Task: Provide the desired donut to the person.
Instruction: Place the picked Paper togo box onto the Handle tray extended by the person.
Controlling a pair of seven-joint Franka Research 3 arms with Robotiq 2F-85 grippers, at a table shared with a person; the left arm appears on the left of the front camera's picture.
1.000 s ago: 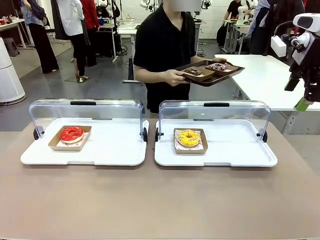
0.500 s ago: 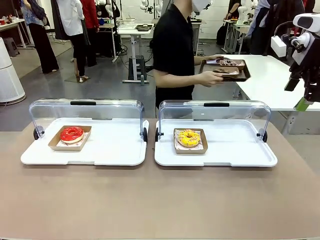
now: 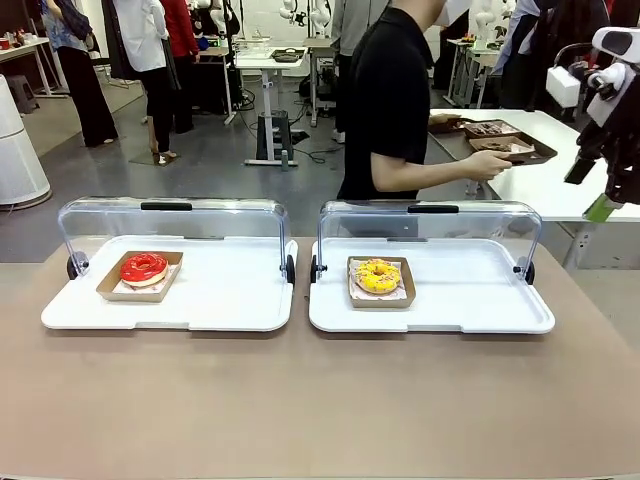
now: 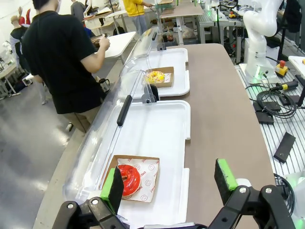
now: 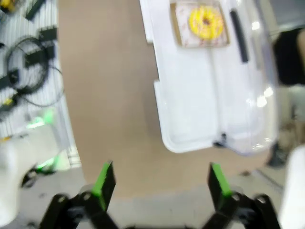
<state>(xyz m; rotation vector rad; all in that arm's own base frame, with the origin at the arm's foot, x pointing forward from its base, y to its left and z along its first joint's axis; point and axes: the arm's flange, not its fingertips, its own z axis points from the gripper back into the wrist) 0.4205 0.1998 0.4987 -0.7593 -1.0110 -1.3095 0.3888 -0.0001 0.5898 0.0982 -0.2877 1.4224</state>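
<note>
Donuts, red (image 4: 128, 179) and yellow (image 5: 206, 21), lie boxed; both grippers (left (image 4: 169, 183), seemingly right (image 5: 159, 183)) gape wide, empty.

Brown bench (image 3: 320, 400) stretches out below my raised jaws. Two white trays sit side by side on it, clear lids up: left tray (image 3: 220, 295) ahead of my left jaws, right tray (image 3: 470, 295) ahead of my right jaws, nearly touching.

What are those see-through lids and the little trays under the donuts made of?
The domed lids look like clear glossy plastic: you see through them and they catch reflections. The small tray under the red donut and the yellow donut looks like brown matte cardboard with a printed paper liner, though I can't be sure.
</note>
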